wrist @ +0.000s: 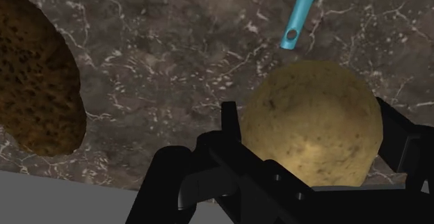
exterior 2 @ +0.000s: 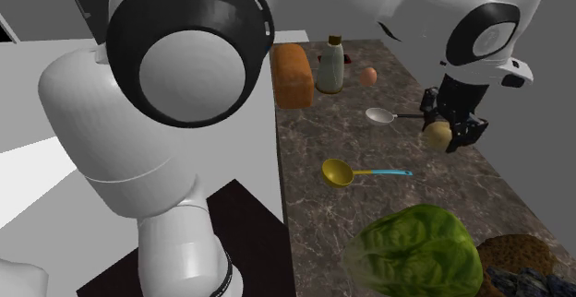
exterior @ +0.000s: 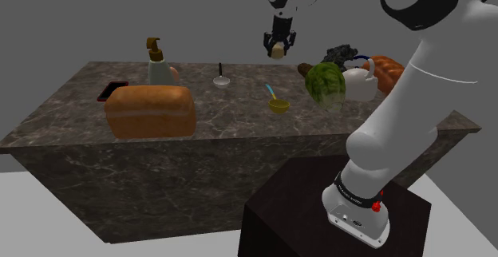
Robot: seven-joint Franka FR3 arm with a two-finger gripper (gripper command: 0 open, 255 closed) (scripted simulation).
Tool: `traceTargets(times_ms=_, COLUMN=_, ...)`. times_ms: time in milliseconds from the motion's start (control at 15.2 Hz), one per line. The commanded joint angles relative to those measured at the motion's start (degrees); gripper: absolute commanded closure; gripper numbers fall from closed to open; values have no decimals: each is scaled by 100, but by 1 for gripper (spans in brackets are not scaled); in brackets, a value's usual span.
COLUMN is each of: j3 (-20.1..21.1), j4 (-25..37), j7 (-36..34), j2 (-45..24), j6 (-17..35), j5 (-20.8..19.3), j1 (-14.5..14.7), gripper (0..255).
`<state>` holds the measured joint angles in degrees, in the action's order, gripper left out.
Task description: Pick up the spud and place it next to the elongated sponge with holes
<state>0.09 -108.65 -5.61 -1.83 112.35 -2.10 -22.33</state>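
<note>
The all-black two-finger gripper (exterior: 278, 48) clasps the round, yellowish-brown speckled potato (wrist: 313, 118) well above the dark marbled counter (exterior: 239, 128); the carry looks the step in hand; next, likely, a descent just beside the brown, porous oval sponge (wrist: 35, 76).

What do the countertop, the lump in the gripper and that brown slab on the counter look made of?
The countertop looks like dark stone, probably marble, by its white veins. The lump is a potato: matte tan skin with dark specks. The brown slab is likely sponge, matte and pitted with small holes.
</note>
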Motion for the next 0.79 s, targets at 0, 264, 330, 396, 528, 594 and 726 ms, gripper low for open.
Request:
traceTargets(times_ms=0, j3=-100, j4=329, j7=222, j2=-278, j6=-43, j5=14, j1=-108, gripper=255)
traceTargets(times_ms=264, j3=-281, j4=1073, j7=665, j2=-846, j6=-205, j5=76, j1=-348, gripper=255)
traceTargets(times_ms=330, j3=-320, j4=1283, j7=772, j2=-1001, j6=-258, j5=97, j1=-411, gripper=255)
traceTargets(times_ms=396, j3=-356, j4=1504, j7=877, j2=-1162, j6=-315, j5=119, j1=-476, gripper=255)
traceTargets(times_ms=528, j3=-421, j4=1981, j7=1082, j2=-1501, j6=-449, j5=168, j1=-608, gripper=255)
traceTargets(times_ms=594, j3=-438, j4=2130, j7=1139, j2=-1605, j6=-493, j5=183, j1=-648, gripper=255)
traceTargets(times_ms=726, j3=-435, j4=1996, j7=1137, j2=-1620, j6=-345, j5=183, j1=-649, gripper=255)
